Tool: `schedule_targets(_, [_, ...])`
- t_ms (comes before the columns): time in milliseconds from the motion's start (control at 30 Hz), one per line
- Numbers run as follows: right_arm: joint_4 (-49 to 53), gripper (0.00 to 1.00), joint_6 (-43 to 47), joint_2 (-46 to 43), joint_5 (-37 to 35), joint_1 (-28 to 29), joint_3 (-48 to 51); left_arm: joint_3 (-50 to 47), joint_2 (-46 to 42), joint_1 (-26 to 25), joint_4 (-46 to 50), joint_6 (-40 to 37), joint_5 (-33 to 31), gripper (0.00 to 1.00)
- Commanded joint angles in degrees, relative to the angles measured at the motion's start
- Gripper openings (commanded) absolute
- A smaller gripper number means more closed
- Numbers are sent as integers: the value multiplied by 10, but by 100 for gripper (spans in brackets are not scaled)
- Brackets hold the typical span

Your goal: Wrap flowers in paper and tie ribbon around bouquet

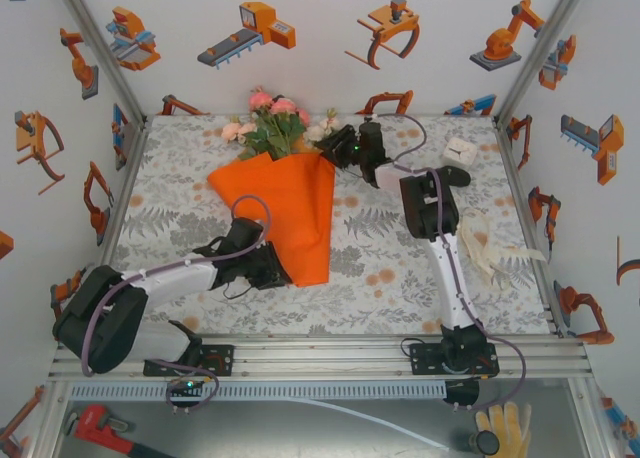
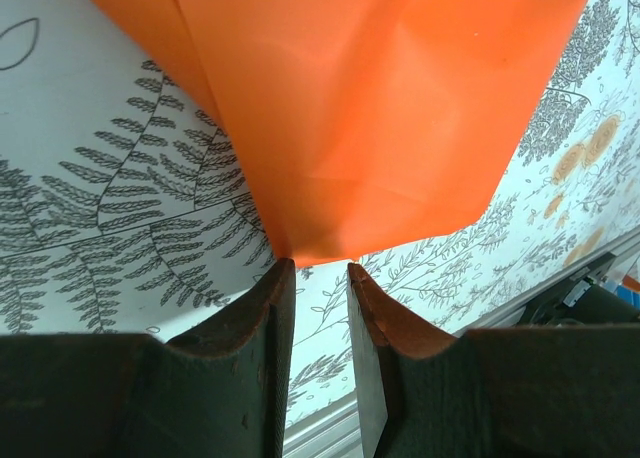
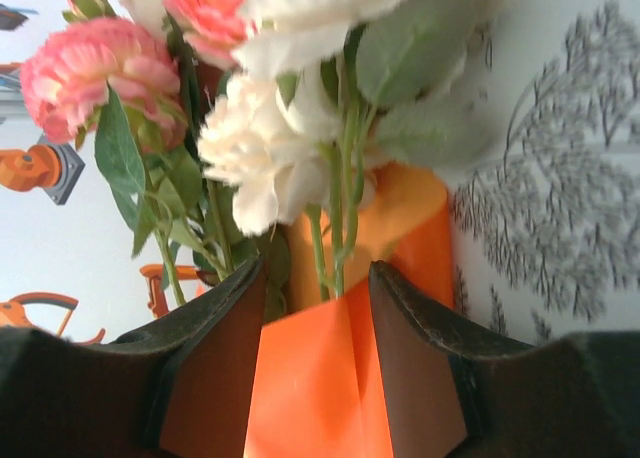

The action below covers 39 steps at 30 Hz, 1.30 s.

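L gripper (image 2: 320, 266): jaws at a narrow gap, patterned cloth (image 2: 110, 208) visible between the fingers (image 2: 262, 328), nothing clamped. Low corner of the paper (image 2: 380, 128) sits right at the tips; touching or just off, can't tell. R gripper (image 3: 315, 283): jaws mid-wide, orange fold shows in the gap, neither finger pressed on it, w/ a few green stems rising between, so it reads as not holding the paper, just open at its wide rim. Top view: paper wrapped as a cone at table centre, wide end to 12 o'clock, narrow end to 6. L gripper at the cone's 7 o'clock, R gripper at its 1 o'clock corner. Flowers (image 1: 272, 118) stick out of the wide end toward 12, pink + cream blooms, green lvs. Ribbon (image 1: 492, 248) lies in a loose heap at 3 o'clock on the cloth, well apart from the cone. Small white box (image 1: 460, 150) at 2 o'clock, near the back-right corner.
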<state>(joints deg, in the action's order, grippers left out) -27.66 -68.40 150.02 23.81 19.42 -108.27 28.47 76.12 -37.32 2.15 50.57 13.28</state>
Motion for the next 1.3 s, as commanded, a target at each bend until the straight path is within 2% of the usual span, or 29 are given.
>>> schedule_targets(0, [89,46,10,62,-28,-12,-34,-14,-7,7,38,-17,-9,32])
schedule_targets(133, [100,46,18,65,-16,-13,-56,-5,-48,10,39,-53,31,35])
schedule_targets(333, [110,47,44,39,-1,-12,-54,103,-192,11,191,-128,-24,40])
schedule_targets(400, [105,47,46,26,0,-13,-43,129,-210,8,190,-119,-17,40])
schedule_targets(467, [94,47,48,9,0,-13,-26,141,-195,-1,142,-86,16,40])
schedule_targets(533, [85,47,51,-13,-1,-12,-7,155,-142,-26,89,-65,24,40])
schedule_targets(700, [67,47,51,-55,5,-13,28,213,22,-71,31,-75,25,40])
schedule_targets(833, [84,47,75,-77,5,-13,39,211,115,-75,1,-75,27,40])
schedule_targets(1067, [114,47,112,-139,23,-12,77,128,110,-74,9,-69,-49,39])
schedule_targets(1267, [69,47,108,-247,53,-11,207,93,122,-69,-26,-52,-59,39])
